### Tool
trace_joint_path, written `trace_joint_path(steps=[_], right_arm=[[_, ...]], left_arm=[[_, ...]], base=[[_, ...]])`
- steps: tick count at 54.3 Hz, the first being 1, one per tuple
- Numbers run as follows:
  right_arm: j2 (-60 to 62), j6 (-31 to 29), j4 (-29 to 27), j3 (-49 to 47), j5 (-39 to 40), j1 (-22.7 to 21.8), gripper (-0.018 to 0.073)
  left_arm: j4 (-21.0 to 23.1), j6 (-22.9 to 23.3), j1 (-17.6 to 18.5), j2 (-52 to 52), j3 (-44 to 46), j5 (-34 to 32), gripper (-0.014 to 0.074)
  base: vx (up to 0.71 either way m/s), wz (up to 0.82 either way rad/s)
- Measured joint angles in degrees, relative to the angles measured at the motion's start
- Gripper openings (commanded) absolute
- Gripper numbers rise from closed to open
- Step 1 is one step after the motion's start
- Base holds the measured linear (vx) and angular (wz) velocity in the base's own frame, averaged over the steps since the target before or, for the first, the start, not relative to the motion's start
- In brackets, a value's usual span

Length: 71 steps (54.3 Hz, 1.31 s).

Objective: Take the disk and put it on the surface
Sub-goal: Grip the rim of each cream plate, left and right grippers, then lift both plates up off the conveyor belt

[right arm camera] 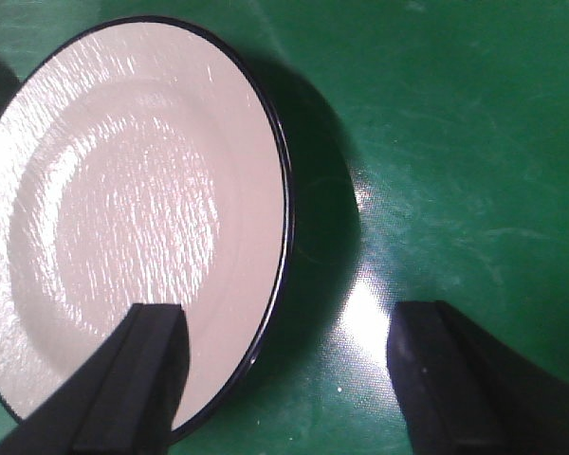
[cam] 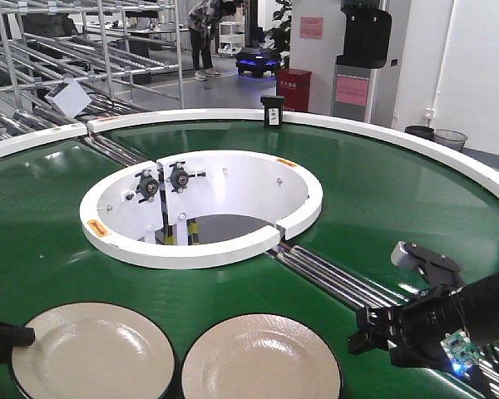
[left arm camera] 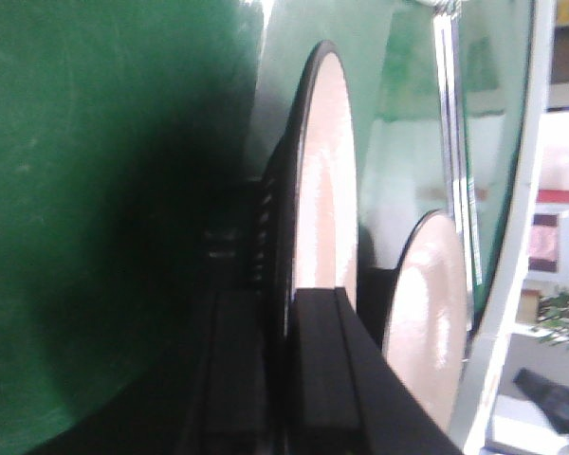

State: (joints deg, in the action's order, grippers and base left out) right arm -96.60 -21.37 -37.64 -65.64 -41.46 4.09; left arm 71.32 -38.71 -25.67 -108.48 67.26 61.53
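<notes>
Two cream disks with dark rims lie on the green belt near the front edge. My left gripper (cam: 0, 337) sits at the left disk's (cam: 91, 353) left rim. In the left wrist view its fingers (left arm camera: 318, 365) are shut on that disk's (left arm camera: 327, 171) edge, one above and one below. The other disk (left arm camera: 427, 303) shows beyond. My right gripper (cam: 362, 332) hovers just right of the right disk (cam: 262, 362). In the right wrist view it (right arm camera: 289, 322) is open, straddling the rim of that disk (right arm camera: 133, 227) without touching it. The surface is in view.
A white inner ring (cam: 200, 249) with two black fixtures stands mid-belt. Metal rails (cam: 333, 278) cross the green belt (cam: 382, 199) toward my right arm. The belt's white outer rim (cam: 449, 154) carries a black box (cam: 272, 110). Roller racks fill the back left.
</notes>
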Motion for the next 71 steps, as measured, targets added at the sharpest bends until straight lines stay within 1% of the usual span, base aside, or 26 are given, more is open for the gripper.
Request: trace_joint_path(steps=[5,10,14,21,24,32,37,45,49,52,56,71], right_arm=[[-2.3,0.0,-1.0,-0.1,-0.8,0.0,0.0501],[-5.0,-0.7,-3.1,-0.1,-0.9,0.0,0.0501],[-6.6,-2.4,-5.8,-0.1,-0.9,0.0,0.0501],[-8.5,-6.3,-10.4,-0.1,-0.9,0.0,0.0501],[-9.3,-7.9,-12.2,-0.1,-0.9,0.0,0.0501],[-12.6,-9.9,-17.2,-0.1,-0.8,0.0,0.0501],[-15.3,-13.4,-22.7,-0.1,-1.2,0.0,0.0501],[-19.1,-21.7,-33.9,-0.1,-4.3,0.0,0.0497],[-20.6,-24.9,-38.5,-0.3,-5.8,0.1,0.0482],[-21.8,-26.7,-41.8,-0.4,-6.5,0.3,0.045],[-22.5,-27.5,-43.7,-0.4,-6.7,0.7,0.0383],[-23.0,-27.9,-44.6,-0.4,-7.2,1.1,0.0041]], left_arm=[[2.7,-0.4,-0.9,-0.1,0.0,1.7,-0.0009],[6.3,-1.3,-1.3,-0.3,0.0,3.0,-0.0009],[9.2,-1.6,-1.3,-0.5,0.0,3.4,-0.0009],[11.9,-1.7,-1.3,-0.6,0.0,3.4,-0.0009],[12.4,-1.7,-1.4,-0.6,0.0,3.4,-0.0009],[12.8,-1.8,-1.7,-0.6,0.0,3.3,-0.0009],[12.8,-1.9,-1.7,-0.6,0.0,3.3,-0.0009],[12.8,-1.9,-1.7,-0.6,0.0,3.2,-0.0009],[12.8,-1.9,-1.7,-0.6,0.0,3.2,-0.0009],[12.8,-1.9,-1.7,-0.6,0.0,3.2,-0.0009],[12.8,-1.9,-1.7,-0.6,-0.1,3.2,-0.0009],[12.8,-1.9,-1.7,-0.6,-0.1,3.2,-0.0009]], base=[[0.0,0.0],[0.0,0.0],[0.0,0.0],[0.0,0.0],[0.0,0.0],[0.0,0.0],[0.0,0.0],[0.0,0.0],[0.0,0.0],[0.0,0.0],[0.0,0.0],[0.0,0.0]])
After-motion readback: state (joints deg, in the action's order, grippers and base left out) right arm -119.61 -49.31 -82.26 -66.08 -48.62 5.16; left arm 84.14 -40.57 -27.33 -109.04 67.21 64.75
